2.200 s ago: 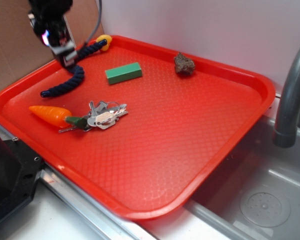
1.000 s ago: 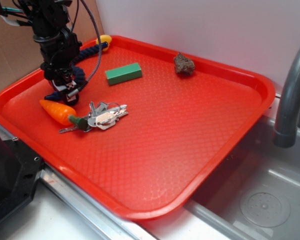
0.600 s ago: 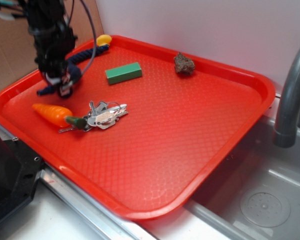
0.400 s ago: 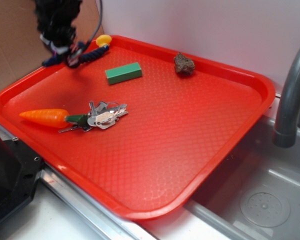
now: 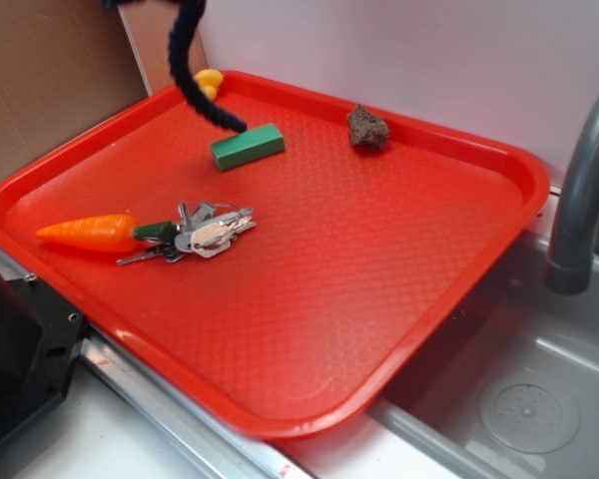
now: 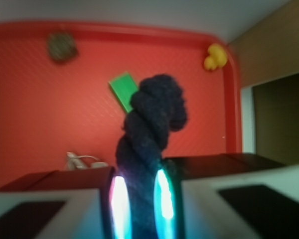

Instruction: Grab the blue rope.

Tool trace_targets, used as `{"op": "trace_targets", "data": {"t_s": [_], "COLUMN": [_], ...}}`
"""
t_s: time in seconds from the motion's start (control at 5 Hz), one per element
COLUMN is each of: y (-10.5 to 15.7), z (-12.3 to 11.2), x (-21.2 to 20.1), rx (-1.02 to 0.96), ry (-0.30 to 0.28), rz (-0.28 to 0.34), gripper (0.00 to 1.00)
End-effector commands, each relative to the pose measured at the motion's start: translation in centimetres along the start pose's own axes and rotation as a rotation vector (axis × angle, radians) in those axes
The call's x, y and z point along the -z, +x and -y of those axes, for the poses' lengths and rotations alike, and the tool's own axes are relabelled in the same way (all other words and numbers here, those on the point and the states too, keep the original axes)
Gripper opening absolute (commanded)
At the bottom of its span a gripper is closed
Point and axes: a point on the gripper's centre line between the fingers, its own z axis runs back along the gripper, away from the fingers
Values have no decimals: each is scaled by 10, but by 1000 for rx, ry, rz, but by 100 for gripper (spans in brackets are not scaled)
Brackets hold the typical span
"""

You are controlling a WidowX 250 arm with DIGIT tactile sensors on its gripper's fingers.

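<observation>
Blue rope (image 6: 152, 129) clamped between the two glowing pads of the hand (image 6: 140, 199), seen close up in the wrist view, twisted navy strands rising from the grip. Judged mostly done: grasp made, rope lifted clear and dangling from the top edge of the exterior view, its loose lower end hanging just above the green block (image 5: 247, 146). Yellow knob (image 5: 209, 80) visible near the far left corner of the tray; cannot tell whether touching the tray or hanging above it. Left to do, at most, a full lift so nothing trails. Below, a red tray (image 5: 379, 299) with a textured floor serving as the surface, carrying a toy carrot (image 5: 90, 233) just beside a bunch of keys (image 5: 210, 232), and a brown lumpy rock (image 5: 367, 128) near the far rim, well apart from the rest. Tray resting over a metal sink (image 5: 519, 399), grey faucet (image 5: 579, 190) at right. White wall behind, brown cardboard at left.
</observation>
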Motion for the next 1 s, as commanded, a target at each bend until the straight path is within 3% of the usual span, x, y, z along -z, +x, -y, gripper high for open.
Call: {"op": "trace_targets", "data": {"t_s": [0.0, 0.4, 0.8], "y": [0, -2, -4], "z": [22, 26, 21], "x": [-17, -15, -10], "rx": [23, 16, -29], "ry": [13, -18, -101], "rz": [20, 14, 26], "gripper": [0, 0, 0]}}
